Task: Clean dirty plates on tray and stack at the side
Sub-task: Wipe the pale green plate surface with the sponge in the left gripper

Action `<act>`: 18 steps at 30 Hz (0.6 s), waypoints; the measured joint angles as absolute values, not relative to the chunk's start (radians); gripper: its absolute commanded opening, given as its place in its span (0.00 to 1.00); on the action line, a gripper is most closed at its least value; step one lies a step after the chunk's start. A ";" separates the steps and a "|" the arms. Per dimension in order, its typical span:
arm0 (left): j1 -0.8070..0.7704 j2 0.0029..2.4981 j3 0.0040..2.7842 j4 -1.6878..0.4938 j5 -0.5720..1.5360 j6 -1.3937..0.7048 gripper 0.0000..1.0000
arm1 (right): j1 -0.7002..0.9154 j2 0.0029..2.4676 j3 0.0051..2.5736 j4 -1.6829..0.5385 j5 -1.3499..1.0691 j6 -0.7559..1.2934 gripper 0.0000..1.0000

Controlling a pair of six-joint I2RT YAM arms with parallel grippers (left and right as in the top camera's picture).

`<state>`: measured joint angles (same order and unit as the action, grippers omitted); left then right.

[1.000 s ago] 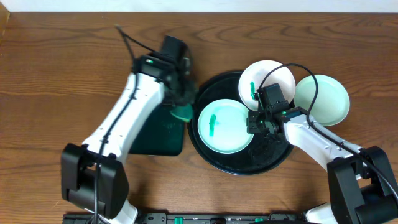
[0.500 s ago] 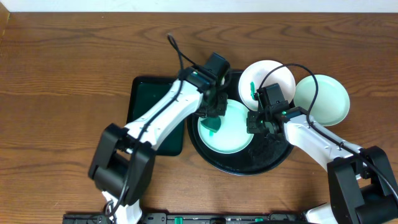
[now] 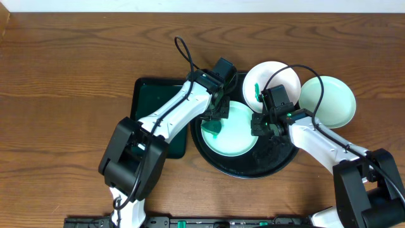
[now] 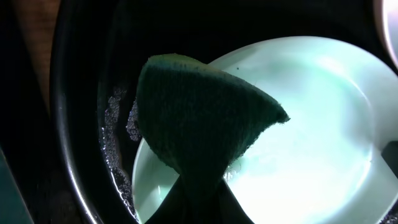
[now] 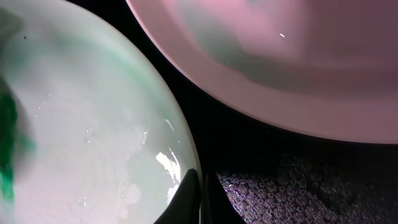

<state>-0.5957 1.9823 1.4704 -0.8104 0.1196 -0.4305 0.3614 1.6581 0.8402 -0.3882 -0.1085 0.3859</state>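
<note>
The black tray [image 3: 278, 158] holds a pale-mint plate [image 3: 235, 134], whose inside also shows in the left wrist view [image 4: 311, 124]. My left gripper [image 3: 217, 120] is shut on a dark green sponge [image 4: 199, 118] and presses it on the plate's left part. My right gripper [image 3: 257, 124] is shut on this plate's right rim [image 5: 200, 186]. A second white plate [image 3: 275, 79] with a green smear lies over the tray's far rim. A third mint plate [image 3: 329, 101] lies on the table to the right of the tray.
A rectangular dark green tray [image 3: 149, 120] lies left of the black tray, under my left arm. Water droplets lie on the black tray's floor [image 5: 298, 186]. Brown table shows all round.
My left arm has swung right from the green tray and brought the sponge down onto the mint plate. The right arm has not moved.
</note>
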 measured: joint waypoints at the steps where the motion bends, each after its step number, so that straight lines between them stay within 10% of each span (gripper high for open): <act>1: -0.596 1.988 1.470 -0.810 0.119 -0.431 0.07 | 0.361 1.658 0.840 -0.388 -0.109 0.386 0.01; 18: -0.604 2.090 1.500 -0.801 0.113 -0.430 0.08 | 0.361 1.658 0.840 -0.388 -0.109 0.386 0.01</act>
<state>-0.6044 2.0895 1.4998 -0.8013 0.1127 -0.4305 0.3614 1.6581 0.8402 -0.3878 -0.1085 0.3859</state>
